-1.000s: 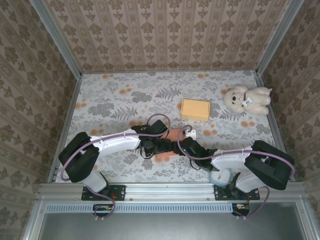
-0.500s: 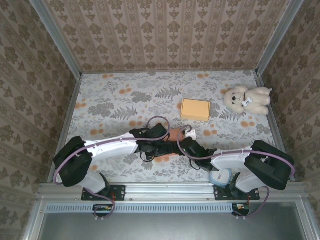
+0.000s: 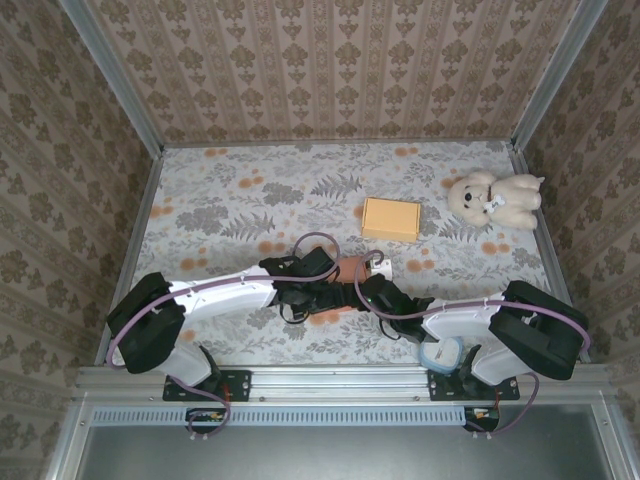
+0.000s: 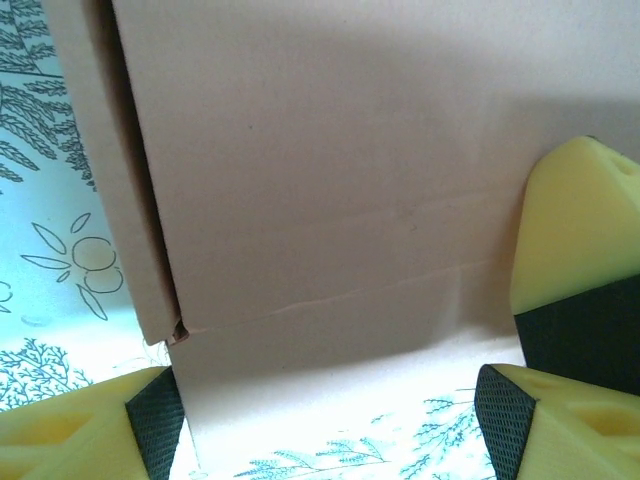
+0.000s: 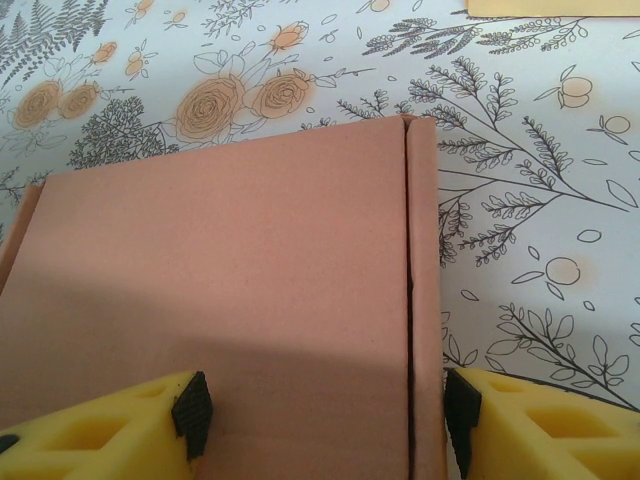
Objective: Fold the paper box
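Paper box (image 5: 220,290) on the tabletop between the arms looks nearly folded, one flap (image 5: 425,300) loose; left tool (image 4: 330,410) and right tool (image 5: 325,410) gape, empty.

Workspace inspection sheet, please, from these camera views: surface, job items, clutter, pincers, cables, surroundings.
Surface: floral table cover, no spills seen.
Job's things: brown paper box lying flat between the two arms, with a narrow side strip along one crease.
Clutter: yellow box further back, looks closed; plush bear near the far right corner.
Pincers: left pincer open, cardboard just ahead of its pads; right pincer open over the box panel.
Cables: purple cable looping over the left arm, another along the right arm.
Surroundings: patterned walls; metal frame rail at the near edge.
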Controlling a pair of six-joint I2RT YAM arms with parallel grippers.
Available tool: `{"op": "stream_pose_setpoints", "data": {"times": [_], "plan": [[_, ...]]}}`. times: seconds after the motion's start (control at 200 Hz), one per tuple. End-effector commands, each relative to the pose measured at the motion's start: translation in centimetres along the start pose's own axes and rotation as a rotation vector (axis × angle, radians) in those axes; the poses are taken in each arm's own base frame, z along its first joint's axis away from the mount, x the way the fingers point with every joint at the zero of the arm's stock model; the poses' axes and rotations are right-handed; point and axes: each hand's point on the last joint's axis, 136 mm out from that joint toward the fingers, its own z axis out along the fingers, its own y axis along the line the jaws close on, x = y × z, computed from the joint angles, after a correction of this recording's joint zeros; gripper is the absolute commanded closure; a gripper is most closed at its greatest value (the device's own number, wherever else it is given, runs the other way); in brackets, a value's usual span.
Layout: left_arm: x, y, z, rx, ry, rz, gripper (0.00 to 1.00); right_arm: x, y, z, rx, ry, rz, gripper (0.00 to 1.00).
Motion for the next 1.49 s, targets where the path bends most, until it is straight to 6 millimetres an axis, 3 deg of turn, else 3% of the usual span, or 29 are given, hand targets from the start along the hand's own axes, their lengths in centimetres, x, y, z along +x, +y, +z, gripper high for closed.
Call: {"op": "stream_pose_setpoints", "data": {"times": [0.0, 0.345, 0.555, 1.035, 1.055, 1.25, 1.49], "plan": [[0.1, 1.7, 0.8, -0.059, 0.004, 0.010, 0.20, 1.1, -0.6, -0.3, 0.021, 0.043, -0.045, 0.34], [0.0, 2.0, 1.0, -0.048, 0.000, 0.001, 0.23, 1.0, -0.3, -0.4, 0.015, 0.053, -0.055, 0.34], [-0.3, 0.8, 0.9, -0.009, -0.009, -0.001, 0.26, 1.1, -0.3, -0.3, 0.015, 0.056, -0.055, 0.34], [0.0, 1.8, 1.5, -0.042, 0.004, -0.002, 0.27, 1.2, -0.4, -0.6, 0.012, 0.067, -0.071, 0.34], [0.0, 1.8, 1.4, -0.040, 0.002, -0.003, 0.27, 0.5, 0.0, -1.0, -0.004, 0.047, -0.064, 0.34], [-0.1, 1.9, 1.3, -0.042, -0.005, -0.002, 0.27, -0.4, -0.1, -2.3, 0.002, 0.042, -0.100, 0.34], [-0.2, 1.9, 1.3, -0.038, -0.007, -0.003, 0.27, -0.4, 0.3, -3.5, -0.006, 0.059, -0.152, 0.34]]}}
